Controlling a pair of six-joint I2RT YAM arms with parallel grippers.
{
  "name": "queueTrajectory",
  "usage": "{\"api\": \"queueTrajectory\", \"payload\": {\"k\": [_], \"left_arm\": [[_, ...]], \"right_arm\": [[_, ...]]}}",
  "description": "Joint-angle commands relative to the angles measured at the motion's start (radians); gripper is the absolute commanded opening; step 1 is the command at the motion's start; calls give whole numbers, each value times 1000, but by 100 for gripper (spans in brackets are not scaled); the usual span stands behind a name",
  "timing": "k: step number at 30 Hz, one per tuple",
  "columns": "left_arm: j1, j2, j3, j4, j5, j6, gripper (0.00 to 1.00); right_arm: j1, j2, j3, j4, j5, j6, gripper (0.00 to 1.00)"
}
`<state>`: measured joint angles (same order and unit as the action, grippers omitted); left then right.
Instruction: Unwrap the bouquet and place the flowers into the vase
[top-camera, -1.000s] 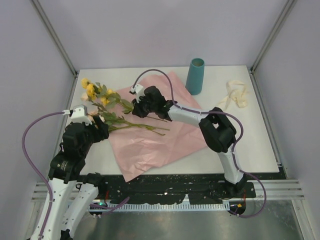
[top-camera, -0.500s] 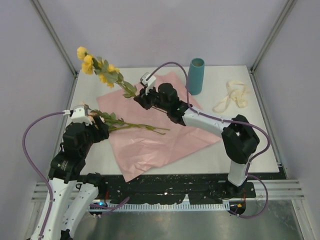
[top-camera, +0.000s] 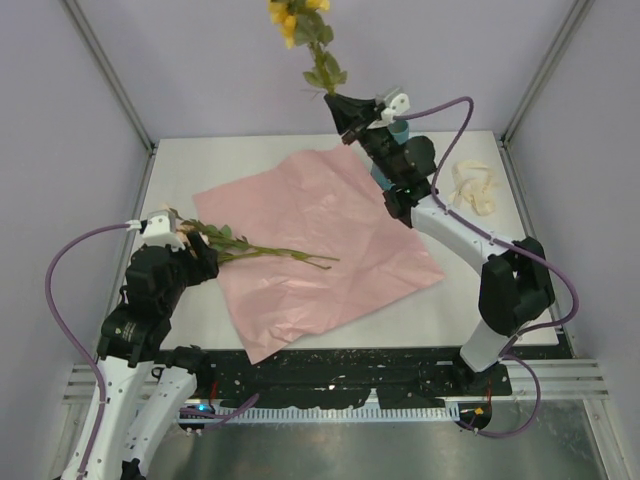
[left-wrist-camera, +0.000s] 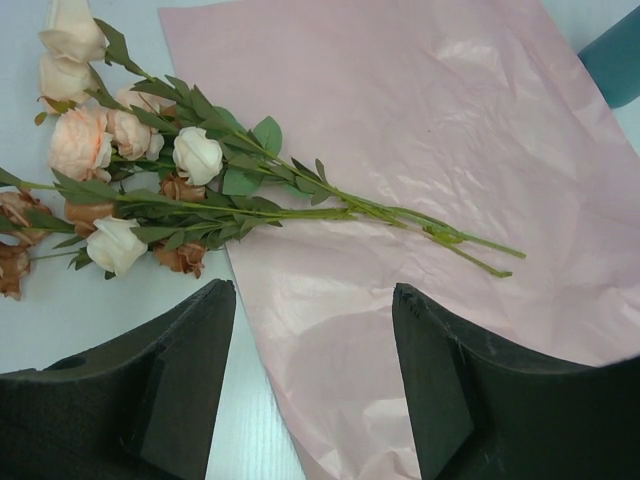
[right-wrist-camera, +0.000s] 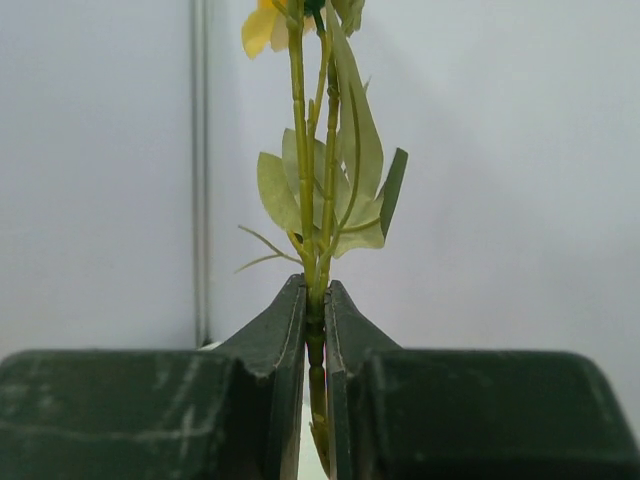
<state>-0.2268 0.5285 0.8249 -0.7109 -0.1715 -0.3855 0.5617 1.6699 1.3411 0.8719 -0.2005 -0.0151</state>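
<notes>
The left hand (left-wrist-camera: 315, 370) hangs released at the near left of the desk (top-camera: 500, 290), its jaws wide apart and holding nothing. Just beyond it lie the flowers (left-wrist-camera: 190, 195), blooms to the left and stem ends resting on the flat pink paper (left-wrist-camera: 450, 150).

At the far side, the right hand (right-wrist-camera: 313, 315) is clenched on a yellow stem (right-wrist-camera: 298, 150), held upright high above the vase (left-wrist-camera: 615, 55). A cream ribbon (top-camera: 472, 188) lies to the right.

The step in hand looks like seating this stem. Centre its lower end over the narrow rim, keep it vertical, lower it well inside, then let go.

The right wrist view shows the pinch and a short stem end poking below the jaws. The top view shows the right arm covering most of the vase. Only the left wrist view shows the peach, cream and rusty blooms clearly.
</notes>
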Motion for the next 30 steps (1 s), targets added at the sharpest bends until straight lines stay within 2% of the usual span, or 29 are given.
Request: {"api": "queueTrajectory", "payload": {"k": [1, 3, 5, 9, 20, 30], "left_arm": [[4, -8, -4, 45, 10, 0, 68], [6, -10, -6, 47, 12, 0, 68], [4, -9, -6, 48, 15, 0, 68], [4, 1, -3, 48, 23, 2, 67], [7, 21, 2, 51, 27, 5, 67], [20, 36, 3, 51, 46, 5, 67]], "right_arm": [[-124, 46, 16, 422, -85, 121, 5], [-187, 105, 47, 627, -96, 214, 5], [-235, 155, 92, 671, -112, 270, 5], [-284, 206, 165, 615, -120, 271, 5], [-362, 419, 354, 682, -165, 343, 5], [-381, 514, 374, 710, -136, 362, 5]]}}
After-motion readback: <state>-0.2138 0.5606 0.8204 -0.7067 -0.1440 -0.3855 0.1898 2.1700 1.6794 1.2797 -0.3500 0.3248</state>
